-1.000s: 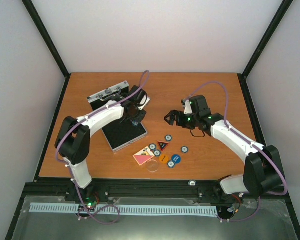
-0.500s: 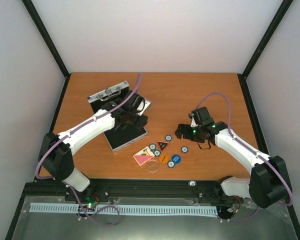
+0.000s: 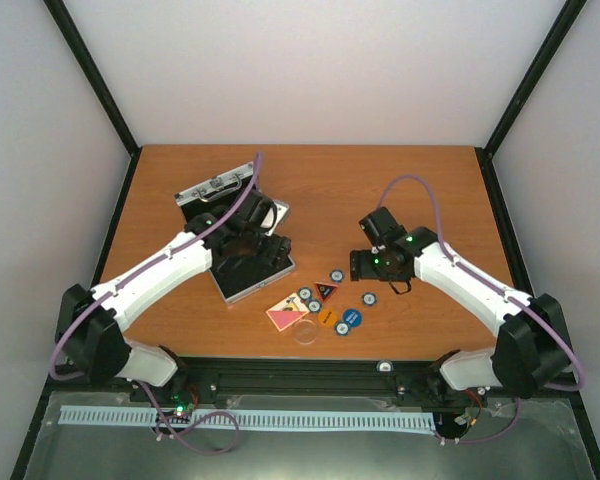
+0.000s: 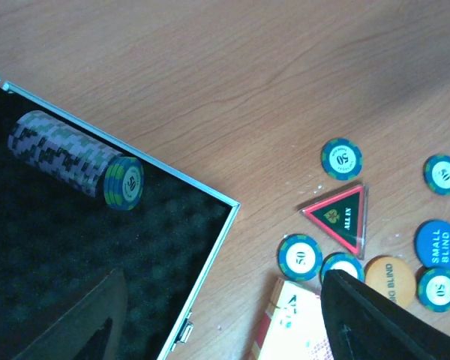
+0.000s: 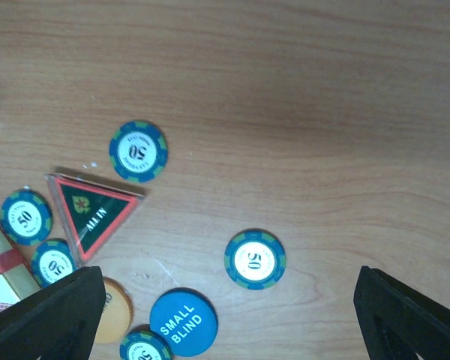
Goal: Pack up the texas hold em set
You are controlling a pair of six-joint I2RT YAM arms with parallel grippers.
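My left end effector (image 4: 225, 330) hangs released over the corner of the open silver case (image 4: 181, 178), with a chip stack (image 4: 75, 159) on the foam ahead-left. My right end effector (image 5: 232, 322) is released too, and a loose chip (image 5: 255, 259) lies just ahead on the worktop (image 5: 322, 90).

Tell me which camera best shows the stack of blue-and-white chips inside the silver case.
The left wrist view: the stack of blue-and-white chips lies on its side on the black foam of the silver case. In the top view the left arm covers it; the right wrist view misses the case.
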